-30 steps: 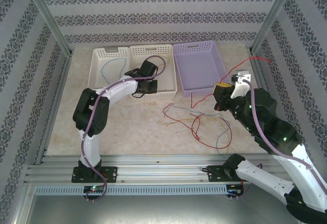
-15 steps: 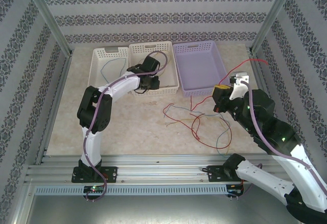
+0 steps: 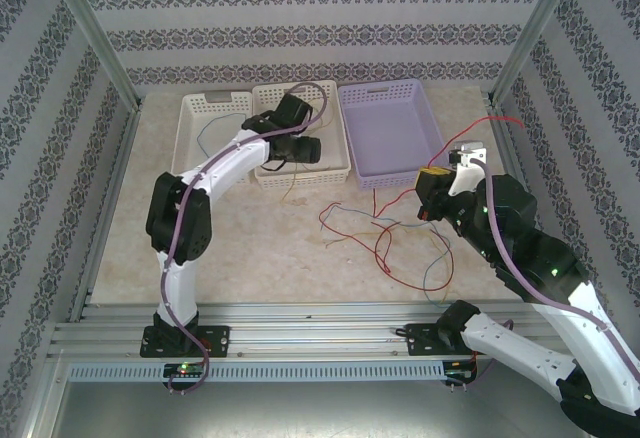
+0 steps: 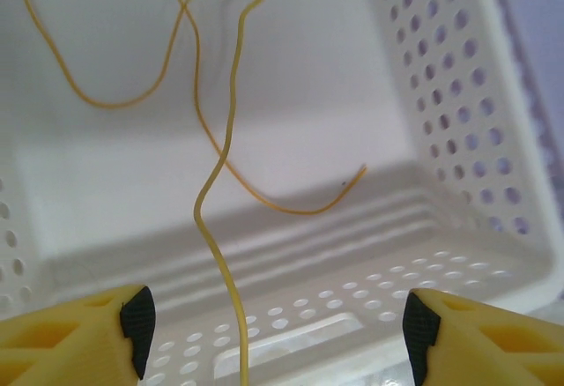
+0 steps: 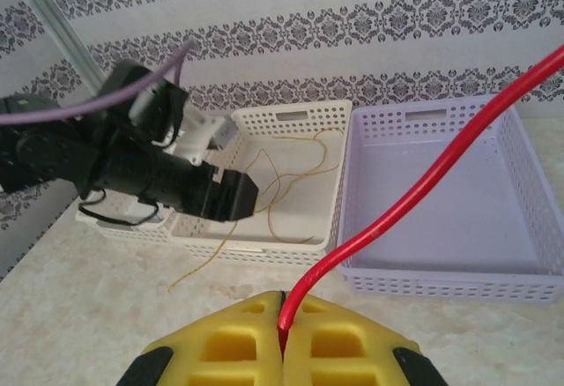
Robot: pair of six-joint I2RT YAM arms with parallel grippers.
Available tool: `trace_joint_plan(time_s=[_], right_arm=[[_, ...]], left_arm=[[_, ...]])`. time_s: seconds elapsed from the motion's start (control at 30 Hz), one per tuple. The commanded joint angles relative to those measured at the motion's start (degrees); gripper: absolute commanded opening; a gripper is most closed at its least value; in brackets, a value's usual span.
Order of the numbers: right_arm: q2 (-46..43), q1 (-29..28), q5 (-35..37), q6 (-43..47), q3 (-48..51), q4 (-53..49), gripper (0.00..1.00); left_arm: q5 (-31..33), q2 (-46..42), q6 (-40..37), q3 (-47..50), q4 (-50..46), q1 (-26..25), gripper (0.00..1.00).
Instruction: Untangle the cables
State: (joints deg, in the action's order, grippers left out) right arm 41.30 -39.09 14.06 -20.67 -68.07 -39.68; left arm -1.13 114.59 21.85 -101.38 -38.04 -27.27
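Note:
My left gripper (image 3: 310, 148) hovers over the middle white basket (image 3: 300, 91) with its jaws wide open (image 4: 278, 333). A thin yellow cable (image 4: 231, 139) runs loose between them and lies coiled in that basket. One end of it trails over the front wall onto the table (image 5: 201, 265). My right gripper (image 3: 428, 190) is shut (image 5: 284, 320) on a red cable (image 5: 397, 201). That cable rises to the upper right and also runs down to a tangle of red, blue and pale cables (image 3: 385, 236) on the table. A blue cable (image 3: 215, 130) lies in the left white basket (image 3: 205, 103).
A lilac basket (image 3: 390, 88) stands at the back right, next to the white ones, with nothing in it. Metal frame posts (image 3: 95, 48) and patterned walls close in the sides and back. Bare table lies in front of the white baskets.
The left gripper has opened and let go of the yellow cable, shifting a little up and right over the middle basket. The right arm and red cable have not moved.

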Motion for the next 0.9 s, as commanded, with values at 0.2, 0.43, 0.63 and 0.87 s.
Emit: trace_joint_plan(time_s=[0.2,0.43,0.63,0.87], right_arm=[[-0.34,0.6,-0.05,-0.77,-0.97,-1.71,0.0],[-0.34,0.61,-0.52,-0.98,-0.5,-1.72,0.0],[-0.59,0.64,-0.97,-1.25,-0.23,-1.54,0.0],[-0.64,0.65,-0.88,-0.86,0.47,-1.02,0.0]], left_arm=[[1.86,-5.29,-2.59,1.48,-5.67,0.26,0.77],[4.2,-1.3,-3.21,3.36,-7.35,0.33,0.76],[4.47,3.71,-3.03,-1.46,-9.0,0.37,0.76],[5.62,9.91,-3.2,-6.28,-10.88,0.34,0.69]])
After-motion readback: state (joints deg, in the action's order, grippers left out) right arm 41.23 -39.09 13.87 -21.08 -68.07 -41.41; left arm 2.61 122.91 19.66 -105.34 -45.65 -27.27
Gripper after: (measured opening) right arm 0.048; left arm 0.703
